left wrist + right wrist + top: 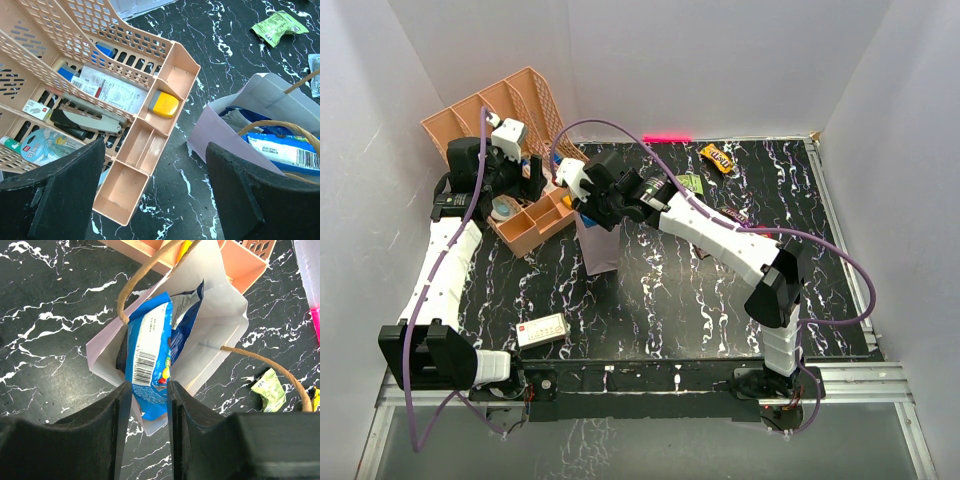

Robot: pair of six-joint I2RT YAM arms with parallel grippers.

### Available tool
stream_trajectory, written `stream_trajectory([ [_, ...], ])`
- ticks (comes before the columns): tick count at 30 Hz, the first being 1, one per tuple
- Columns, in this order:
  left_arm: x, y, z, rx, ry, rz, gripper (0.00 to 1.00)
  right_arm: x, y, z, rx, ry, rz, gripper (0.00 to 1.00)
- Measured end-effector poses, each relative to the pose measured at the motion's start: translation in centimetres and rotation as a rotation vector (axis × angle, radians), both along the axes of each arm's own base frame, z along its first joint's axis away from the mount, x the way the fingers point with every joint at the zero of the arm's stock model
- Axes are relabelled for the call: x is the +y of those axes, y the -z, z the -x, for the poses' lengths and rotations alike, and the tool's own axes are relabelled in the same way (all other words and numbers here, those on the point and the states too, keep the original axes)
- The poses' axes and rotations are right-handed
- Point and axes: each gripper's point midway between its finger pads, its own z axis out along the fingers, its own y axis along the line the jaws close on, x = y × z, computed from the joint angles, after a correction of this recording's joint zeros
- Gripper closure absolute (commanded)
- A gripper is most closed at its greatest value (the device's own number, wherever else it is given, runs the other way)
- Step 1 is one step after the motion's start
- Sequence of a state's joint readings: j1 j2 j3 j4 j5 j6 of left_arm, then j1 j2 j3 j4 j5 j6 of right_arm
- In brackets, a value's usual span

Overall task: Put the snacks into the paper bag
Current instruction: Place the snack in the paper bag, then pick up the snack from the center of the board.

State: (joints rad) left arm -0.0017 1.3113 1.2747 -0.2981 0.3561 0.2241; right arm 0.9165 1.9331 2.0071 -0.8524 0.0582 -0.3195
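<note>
The mauve paper bag (598, 245) stands open on the black marble table, next to the peach organiser. In the right wrist view the bag (215, 315) holds the large blue packet (147, 355), whose near end sticks out between my right gripper's (149, 390) fingers. That gripper (578, 185) hovers over the bag mouth, partly open. My left gripper (156, 155) is wide open and empty, above the organiser. A green packet (690, 183), a yellow-brown wrapper (718, 157) and a dark wrapper (732, 213) lie on the table behind.
The peach slotted organiser (510, 110) with stationery stands at the back left, its small tray (150, 145) a little apart from the bag's side. A small white box (542, 330) lies near the front left. White walls enclose the table.
</note>
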Motion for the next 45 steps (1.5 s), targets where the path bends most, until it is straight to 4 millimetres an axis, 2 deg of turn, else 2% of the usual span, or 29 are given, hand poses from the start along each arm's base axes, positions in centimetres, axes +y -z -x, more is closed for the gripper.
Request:
stream_trajectory([
  [8, 0.0, 0.0, 0.0, 0.0, 0.001, 0.0, 0.19, 0.5, -1.2, 0.2, 0.0, -0.016, -0.036, 0.62],
  [12, 0.0, 0.0, 0.0, 0.0, 0.001, 0.0, 0.19, 0.8, -1.2, 0.5, 0.012, -0.031, -0.045, 0.6],
  [19, -0.1, 0.0, 0.0, 0.0, 0.003, 0.001, 0.18, 1.1, -1.7, 1.2, 0.031, -0.061, -0.073, 0.48],
  [23, 0.0, 0.0, 0.0, 0.0, 0.002, 0.002, 0.16, 0.6, -3.3, 2.1, 0.024, -0.078, -0.106, 0.42],
  [29, 0.1, 0.0, -0.1, 0.002, -0.012, 0.005, 0.06, -1.6, -6.9, 4.0, -0.023, -0.096, -0.159, 0.39],
  [33, 0.1, 0.1, 0.0, 0.01, -0.023, 0.014, 0.02, -4.3, -7.6, 4.7, -0.03, -0.093, -0.176, 0.38],
  [35, 0.2, 0.2, 0.0, 0.016, -0.028, 0.018, 0.02, -6.3, -7.1, 3.9, -0.018, -0.064, -0.18, 0.37],
  [40, 0.3, 0.4, 0.2, 0.03, -0.043, 0.024, 0.02, -15.0, -4.4, -0.4, 0.014, 0.155, -0.188, 0.34],
  [43, 0.3, 0.9, 0.2, 0.038, -0.048, 0.031, 0.02, -20.6, -2.3, -2.3, 0.038, 0.312, -0.185, 0.34],
  [45, 0.3, 1.2, 0.3, 0.046, -0.048, 0.032, 0.01, -23.3, -0.7, -3.0, 0.064, 0.398, -0.184, 0.34],
])
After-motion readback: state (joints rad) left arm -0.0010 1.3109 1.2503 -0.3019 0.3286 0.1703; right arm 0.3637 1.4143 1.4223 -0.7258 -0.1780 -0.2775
